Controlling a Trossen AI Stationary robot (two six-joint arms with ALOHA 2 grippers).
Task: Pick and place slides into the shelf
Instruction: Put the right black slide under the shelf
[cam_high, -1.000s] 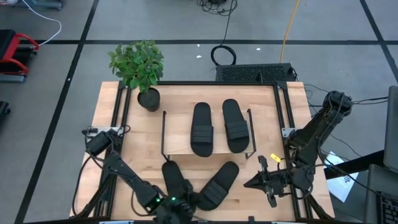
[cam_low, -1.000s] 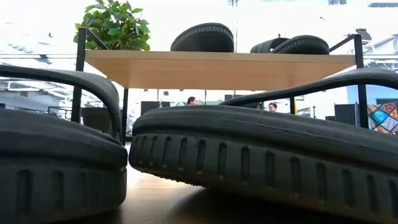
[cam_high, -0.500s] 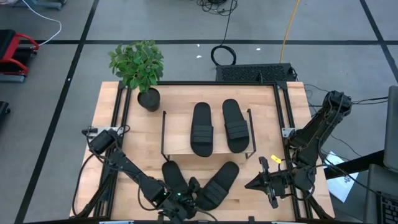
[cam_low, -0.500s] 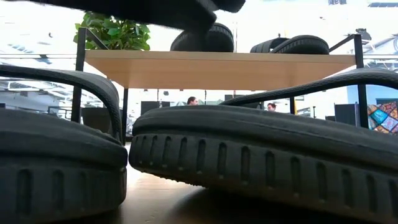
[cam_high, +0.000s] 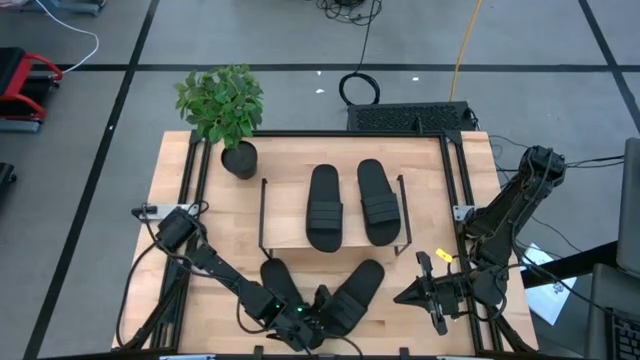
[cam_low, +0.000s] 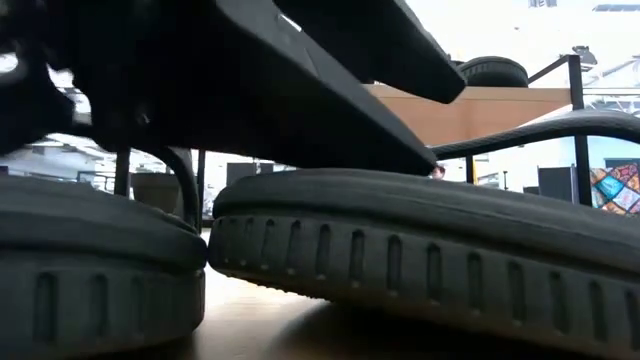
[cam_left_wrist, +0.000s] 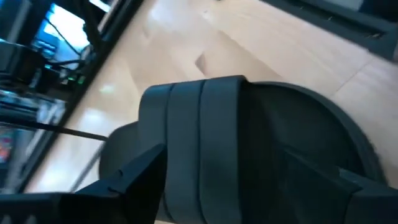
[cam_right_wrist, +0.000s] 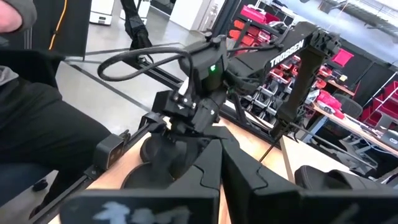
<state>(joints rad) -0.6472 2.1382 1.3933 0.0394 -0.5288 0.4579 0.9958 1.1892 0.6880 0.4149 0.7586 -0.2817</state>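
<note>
The left tool (cam_high: 318, 312) hovered with fingers apart over the near right slide (cam_high: 350, 296) on the desk (cam_high: 230, 245); the right tool (cam_high: 412, 292) waited, fingers together.

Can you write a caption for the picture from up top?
Left gripper reaches two slides on the table, two more sit on the shelf.

One word alone could be read: "TROSSEN", printed in white capitals along the dark upper link of the left arm (cam_right_wrist: 297, 51), as caught in the right wrist view. Nothing legible was found on the slides, the shelf or the table, and no numbers, labels or signs could be made out in the other views.
</note>
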